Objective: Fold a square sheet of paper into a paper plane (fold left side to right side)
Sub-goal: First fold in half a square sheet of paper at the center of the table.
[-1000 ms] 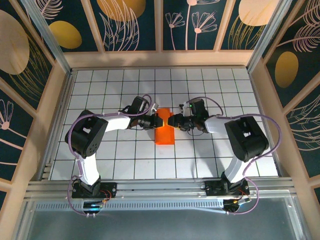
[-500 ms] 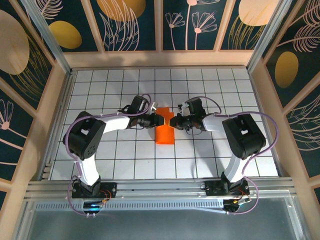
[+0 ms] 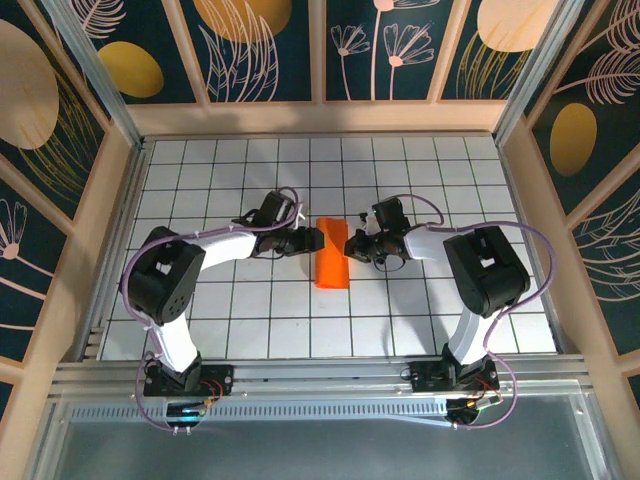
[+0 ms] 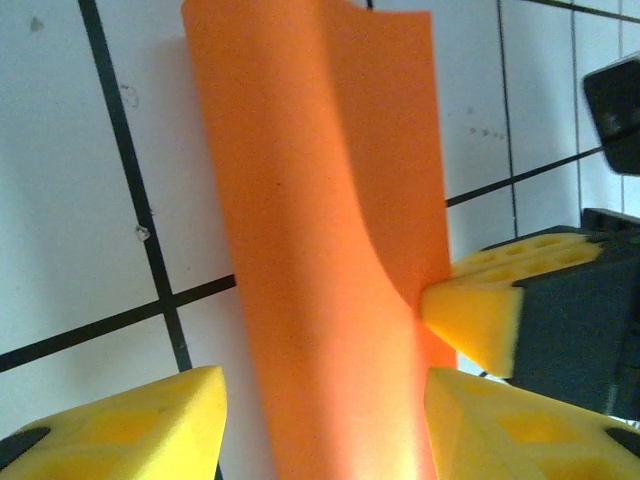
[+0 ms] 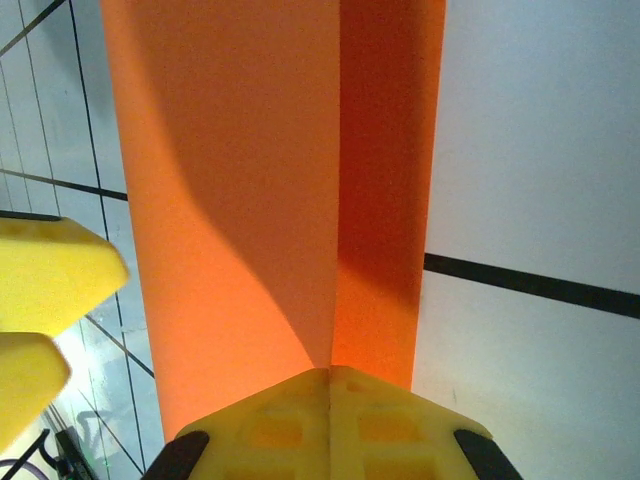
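Top external view: the square sheet of paper (image 3: 332, 255), folded into a narrow orange strip, lies on the white gridded surface (image 3: 230, 310) directly between the left jaws and the right jaws, which face each other across it.

In the left wrist view the left jaws stand open. Their yellow pads (image 4: 130, 425) sit apart, with the strip running straight out from the gap between them and a band of bare surface between the strip and one pad. Just ahead, a pad of the right jaws touches the strip's edge.

In the right wrist view the right jaws are closed, their pads (image 5: 280, 430) pressed together on the paper's nearest edge. The upper layer bows up ahead of them.
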